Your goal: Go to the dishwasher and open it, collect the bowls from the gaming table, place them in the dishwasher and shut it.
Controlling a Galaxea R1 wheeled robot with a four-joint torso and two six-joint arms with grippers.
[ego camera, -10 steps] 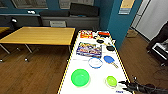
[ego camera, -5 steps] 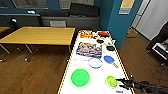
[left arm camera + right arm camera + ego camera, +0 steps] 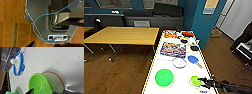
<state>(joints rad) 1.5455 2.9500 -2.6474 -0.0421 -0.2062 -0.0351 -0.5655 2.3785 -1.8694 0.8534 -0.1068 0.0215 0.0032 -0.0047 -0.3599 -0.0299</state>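
The gaming table is white-topped with a pale yellow edge and runs away from me. On it lie a large green bowl, a blue-rimmed disc with a white knob and a small green bowl. My right gripper reaches in from the right to the small green bowl. In the right wrist view this green bowl sits tilted on a red-rimmed disc, between the gripper's spread dark fingertips. The blue-rimmed disc lies beyond it. The left wrist view looks down at my own grey base and wooden floor. The dishwasher is out of view.
A blue paddle, a board-game box and small dark items take up the table's far half. A yellow-topped table stands to the left, dark cabinets behind. A dark chair is on the right.
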